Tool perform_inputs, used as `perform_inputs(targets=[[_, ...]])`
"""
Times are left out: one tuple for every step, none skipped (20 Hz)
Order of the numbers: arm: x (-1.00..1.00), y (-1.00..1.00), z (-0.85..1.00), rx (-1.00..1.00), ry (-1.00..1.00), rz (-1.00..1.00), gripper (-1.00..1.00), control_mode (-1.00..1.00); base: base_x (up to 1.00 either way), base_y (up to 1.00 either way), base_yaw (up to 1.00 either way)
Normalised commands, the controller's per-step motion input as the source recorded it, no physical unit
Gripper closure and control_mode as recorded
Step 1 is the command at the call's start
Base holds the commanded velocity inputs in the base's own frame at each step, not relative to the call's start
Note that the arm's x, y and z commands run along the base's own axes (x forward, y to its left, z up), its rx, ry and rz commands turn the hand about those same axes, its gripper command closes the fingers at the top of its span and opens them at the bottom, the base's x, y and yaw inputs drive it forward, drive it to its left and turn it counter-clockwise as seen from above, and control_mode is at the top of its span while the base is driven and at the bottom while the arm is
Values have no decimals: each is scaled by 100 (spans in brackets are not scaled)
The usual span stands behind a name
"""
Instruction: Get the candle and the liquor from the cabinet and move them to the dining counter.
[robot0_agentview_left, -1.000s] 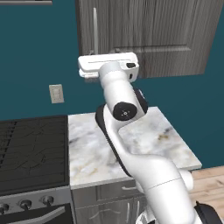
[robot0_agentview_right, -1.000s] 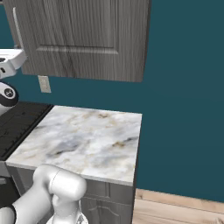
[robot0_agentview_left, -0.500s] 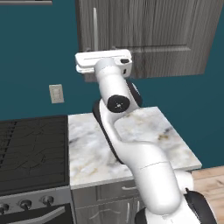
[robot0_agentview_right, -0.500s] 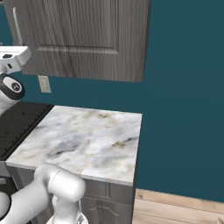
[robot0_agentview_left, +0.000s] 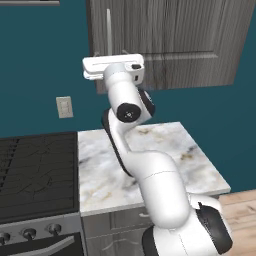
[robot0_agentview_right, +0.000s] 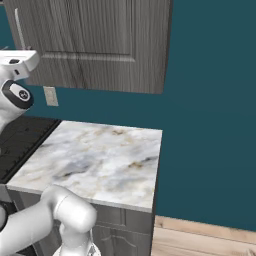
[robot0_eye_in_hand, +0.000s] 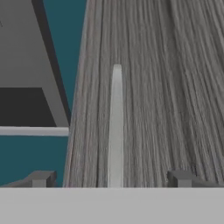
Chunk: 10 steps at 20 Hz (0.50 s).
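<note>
Compared with a second ago, the hand has drifted toward the left side of the cabinet (robot0_agentview_left: 170, 45) and a little upward, so that in the left base view it now sits right under the lower end of the silver bar handle (robot0_agentview_left: 108, 31) rather than off to its right. In the hand view, the gripper (robot0_eye_in_hand: 112, 178) looks straight at the door, with the handle rising up the middle of the picture between the two finger tips, which stand wide apart on either side of it and hold nothing. Whether the tips have already reached around the bar or are just short of it cannot be told from these pictures. The door is shut, so the candle and the liquor are presumably inside, out of sight. On that reading the task is at its very start: the arm is lining up on the handle in order to open the cabinet. The shift matters because the bar is now centred between the jaws, which is what a clean grasp needs; the likely next step is to ease forward, close on the bar and pull the door outward. The marble worktop (robot0_agentview_left: 150, 160) below carries nothing, and a black stove (robot0_agentview_left: 35, 170) lies to its left.
</note>
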Motion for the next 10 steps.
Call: perform_inputs(targets=[[26, 0, 0, 0, 0, 0, -100, -100, 0, 0, 0], [26, 0, 0, 0, 0, 0, -100, -100, 0, 0, 0], [26, 0, 0, 0, 0, 0, -100, -100, 0, 0, 0], [26, 0, 0, 0, 0, 0, -100, -100, 0, 0, 0], [24, 0, 0, 0, 0, 0, -100, -100, 0, 0, 0], [24, 0, 0, 0, 0, 0, -100, -100, 0, 0, 0], [24, 0, 0, 0, 0, 0, -100, -100, 0, 0, 0], [24, 0, 0, 0, 0, 0, -100, -100, 0, 0, 0], [22, 0, 0, 0, 0, 0, -100, -100, 0, 0, 0], [24, 0, 0, 0, 0, 0, -100, -100, 0, 0, 0]])
